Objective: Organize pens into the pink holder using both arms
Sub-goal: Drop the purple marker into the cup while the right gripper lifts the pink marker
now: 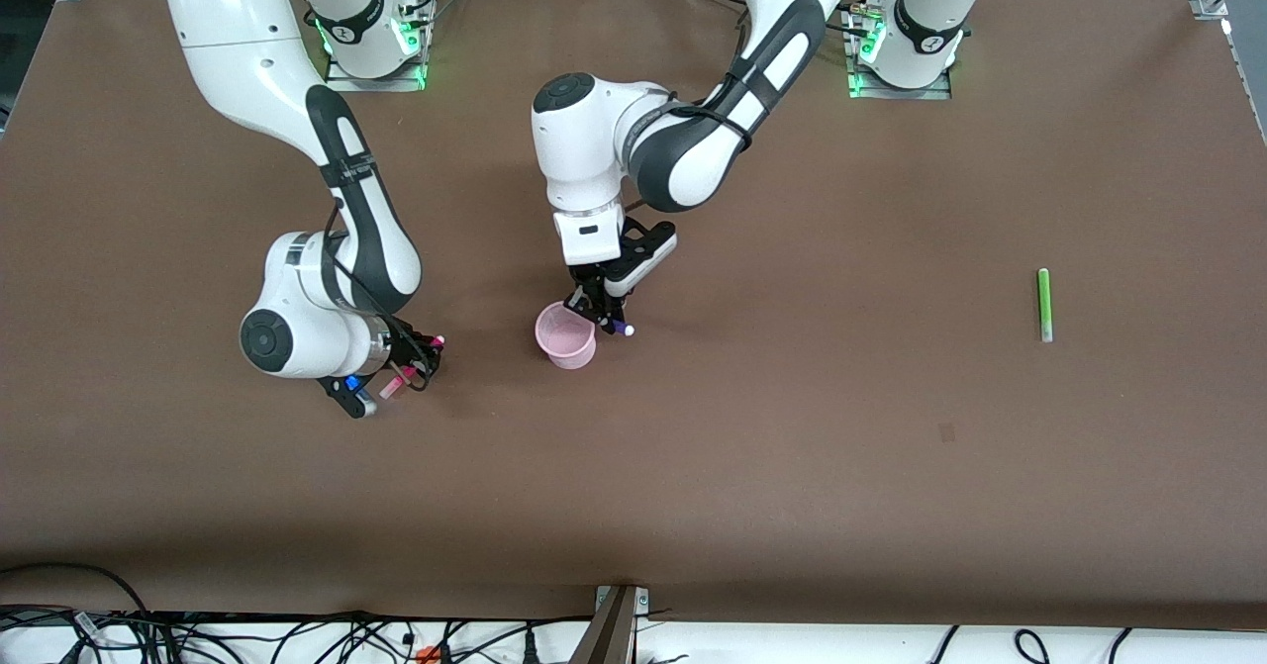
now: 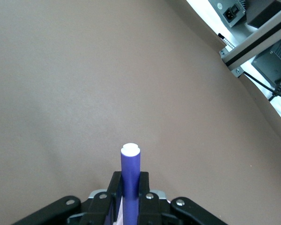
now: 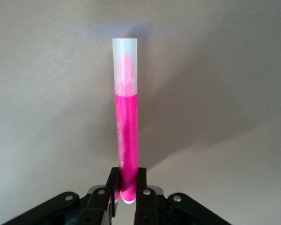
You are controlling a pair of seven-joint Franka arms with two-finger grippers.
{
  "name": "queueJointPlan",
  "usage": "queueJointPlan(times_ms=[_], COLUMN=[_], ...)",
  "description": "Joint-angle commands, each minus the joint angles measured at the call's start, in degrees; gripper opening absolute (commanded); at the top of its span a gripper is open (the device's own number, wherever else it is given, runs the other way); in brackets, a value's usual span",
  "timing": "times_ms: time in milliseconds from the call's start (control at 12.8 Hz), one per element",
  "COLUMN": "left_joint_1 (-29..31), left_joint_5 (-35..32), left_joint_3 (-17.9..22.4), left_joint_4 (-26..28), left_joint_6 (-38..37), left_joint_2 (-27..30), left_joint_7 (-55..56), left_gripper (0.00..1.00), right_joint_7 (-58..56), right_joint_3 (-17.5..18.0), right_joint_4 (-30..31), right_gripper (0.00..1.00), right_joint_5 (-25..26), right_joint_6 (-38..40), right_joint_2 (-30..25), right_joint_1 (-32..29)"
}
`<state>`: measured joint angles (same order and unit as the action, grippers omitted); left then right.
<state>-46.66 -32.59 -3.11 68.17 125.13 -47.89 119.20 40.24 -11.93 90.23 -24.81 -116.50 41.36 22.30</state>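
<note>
The pink holder [image 1: 566,335] stands upright near the middle of the table, and no pen shows inside it. My left gripper [image 1: 600,314] is shut on the purple pen [image 1: 621,328], high above the table by the holder. In the left wrist view the purple pen [image 2: 130,171] sticks out from between the shut fingers of the left gripper [image 2: 130,187]. My right gripper [image 1: 414,363] is shut on the magenta-pink pen [image 1: 399,381], low over the table toward the right arm's end. The right wrist view shows this pen [image 3: 126,136] held at its end in the right gripper [image 3: 126,187]. A green pen [image 1: 1043,304] lies toward the left arm's end. The yellow pen is out of view.
The brown table [image 1: 792,466] stretches wide around the holder. Cables and a metal post [image 1: 612,624] lie along the edge nearest the front camera. The arm bases [image 1: 901,60] stand at the edge farthest from it.
</note>
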Motion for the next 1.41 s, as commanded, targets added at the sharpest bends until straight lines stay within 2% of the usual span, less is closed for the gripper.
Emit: queueJointPlan(times_ms=[0,157,471,706,784,863,941,1020,1176,1333], left_joint_1=[-0.89,-0.89,-3.87,-5.37,-5.46,-5.46,-5.37,-5.37,-5.37,-4.50], left_joint_5=[-3.08,-3.27,-3.79,-3.71,-3.79,-3.71,-3.71,-3.71,-3.71,-2.83], left_joint_3=[1.00,1.09,4.07,5.83,5.83,5.83,5.83,5.83,5.83,5.75], left_joint_4=[-4.53,-6.72,-7.26,-7.26,-7.26,-7.26,-7.26,-7.26,-7.26,-7.08], left_joint_6=[0.63,1.25,3.08,3.36,3.27,3.27,3.27,3.27,3.27,2.75], left_joint_2=[-3.26,-4.84,-6.86,-7.04,-7.04,-7.04,-7.04,-7.04,-6.78,-4.51], left_joint_7=[0.42,0.34,0.34,0.42,0.42,0.42,0.42,0.42,-0.01,-1.24], left_gripper=[0.00,0.00,0.00,0.00,0.10,0.28,0.38,0.61,0.84,0.90], right_joint_7=[-2.44,-8.31,-9.13,-6.41,-5.62,-4.48,-3.08,-1.58,0.80,0.72], right_joint_3=[0.51,0.33,0.16,0.24,0.24,0.24,0.33,0.33,0.42,0.42], right_joint_4=[-5.57,-6.90,-10.77,-11.57,-11.57,-11.48,-11.39,-11.30,-11.04,-10.69], right_gripper=[0.00,0.00,0.00,0.00,0.00,0.00,0.00,0.00,0.00,0.00], right_joint_5=[-2.86,-11.28,-21.30,-34.38,-37.48,-40.21,-42.41,-44.78,-47.96,-50.33], right_joint_6=[10.30,15.57,27.36,34.04,36.32,37.13,37.83,38.36,39.67,42.13], right_joint_2=[-0.94,-1.02,-1.20,-1.11,-1.11,-1.02,-1.02,-0.94,-0.85,-0.76], right_joint_1=[-3.39,-5.85,-8.24,-10.16,-10.17,-10.17,-10.26,-10.26,-10.17,-10.17])
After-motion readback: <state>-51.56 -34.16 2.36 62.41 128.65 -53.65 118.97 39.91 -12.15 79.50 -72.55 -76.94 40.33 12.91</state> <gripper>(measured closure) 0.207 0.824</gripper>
